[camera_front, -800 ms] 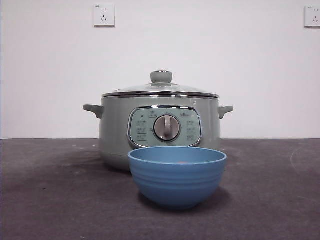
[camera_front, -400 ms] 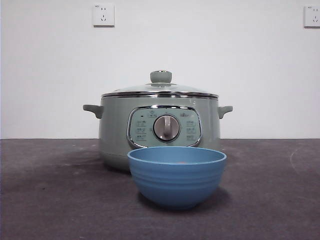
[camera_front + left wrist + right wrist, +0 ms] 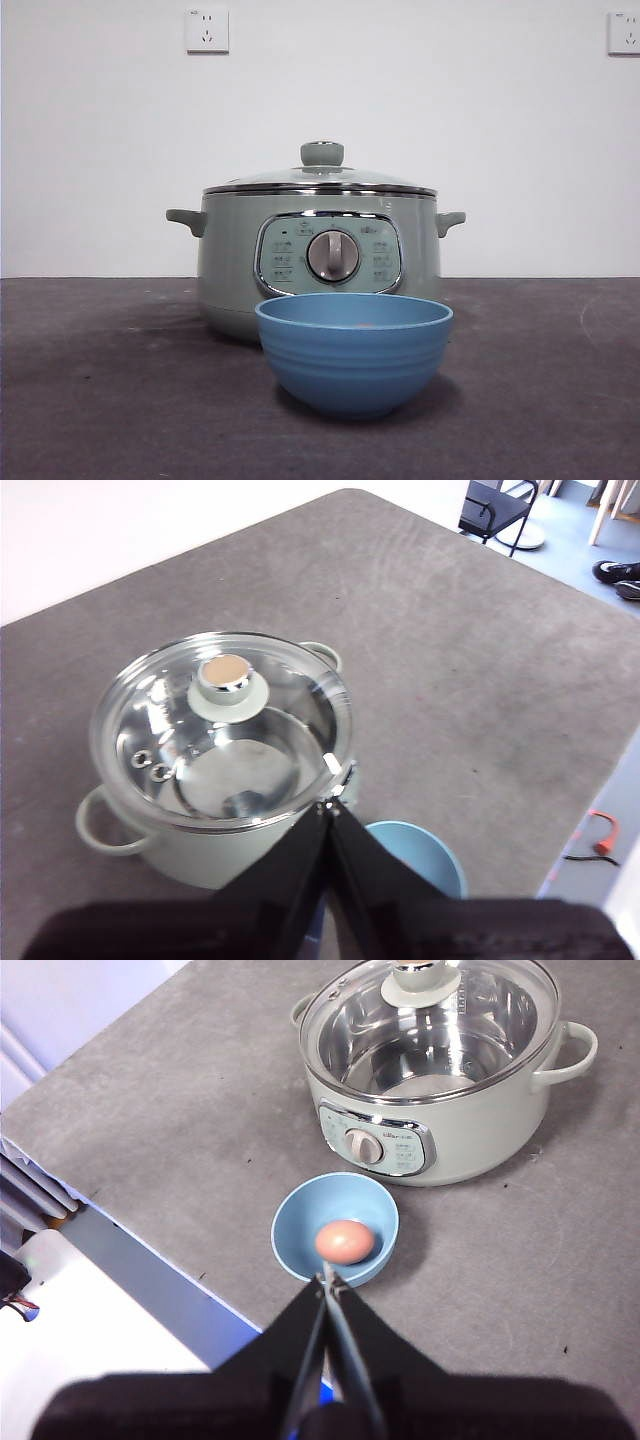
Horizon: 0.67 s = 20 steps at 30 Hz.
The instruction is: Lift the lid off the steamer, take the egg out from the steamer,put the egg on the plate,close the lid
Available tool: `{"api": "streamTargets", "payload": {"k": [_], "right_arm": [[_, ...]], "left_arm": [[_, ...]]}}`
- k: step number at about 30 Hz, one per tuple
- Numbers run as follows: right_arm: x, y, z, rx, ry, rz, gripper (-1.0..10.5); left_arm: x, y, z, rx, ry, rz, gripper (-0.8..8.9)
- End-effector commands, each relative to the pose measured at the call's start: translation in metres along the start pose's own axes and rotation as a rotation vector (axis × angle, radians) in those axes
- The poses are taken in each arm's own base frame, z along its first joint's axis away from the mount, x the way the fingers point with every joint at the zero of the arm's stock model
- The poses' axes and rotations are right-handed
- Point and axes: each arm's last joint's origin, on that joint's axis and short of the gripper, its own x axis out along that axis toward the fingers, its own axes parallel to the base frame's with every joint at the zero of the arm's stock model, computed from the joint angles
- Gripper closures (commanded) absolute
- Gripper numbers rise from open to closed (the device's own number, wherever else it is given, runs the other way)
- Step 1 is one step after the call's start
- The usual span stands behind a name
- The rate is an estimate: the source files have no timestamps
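The sage-green steamer point(image 3: 320, 255) stands on the table with the glass lid point(image 3: 320, 178) closed on it. It also shows in the left wrist view point(image 3: 200, 850) and the right wrist view point(image 3: 470, 1135). The blue plate point(image 3: 354, 350) stands just in front of the steamer. The tan egg point(image 3: 345, 1242) lies inside the plate point(image 3: 300, 1230); in the front view only a sliver of egg point(image 3: 366, 325) shows. My left gripper point(image 3: 329, 805) is shut and empty, high up, short of the steamer and to its left. My right gripper point(image 3: 326, 1278) is shut and empty, high up, short of the plate and to its right.
The dark grey table point(image 3: 120, 400) has a near edge seen in the right wrist view point(image 3: 130, 1230). Two wall sockets point(image 3: 207, 30) sit on the white wall behind. A chair point(image 3: 495, 510) stands off the table on the floor.
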Motion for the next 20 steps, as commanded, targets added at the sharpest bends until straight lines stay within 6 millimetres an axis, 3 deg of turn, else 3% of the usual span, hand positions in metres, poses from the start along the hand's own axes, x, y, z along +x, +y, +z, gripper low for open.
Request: {"api": "streamTargets", "payload": {"k": [1, 5, 10, 15, 20], "right_arm": [[0.000, 0.000, 0.001, -0.005, -0.008, 0.000, 9.5], [0.000, 0.000, 0.001, -0.005, -0.007, 0.000, 9.5], [0.000, 0.000, 0.001, -0.005, -0.008, 0.000, 9.5], [0.000, 0.000, 0.001, -0.005, -0.008, 0.000, 9.5], [0.000, 0.000, 0.001, -0.005, -0.008, 0.000, 9.5]], "left_arm": [[0.000, 0.006, 0.001, 0.001, -0.026, 0.109, 8.16], [-0.025, 0.021, 0.005, -0.002, -0.145, 0.374, 8.16], [-0.054, 0.032, -0.006, 0.047, -0.371, 0.479, 8.16], [-0.058, 0.042, -0.051, 0.119, -0.535, 0.662, 8.16], [-0.038, 0.048, -0.115, 0.118, -0.554, 0.759, 8.16]]}}
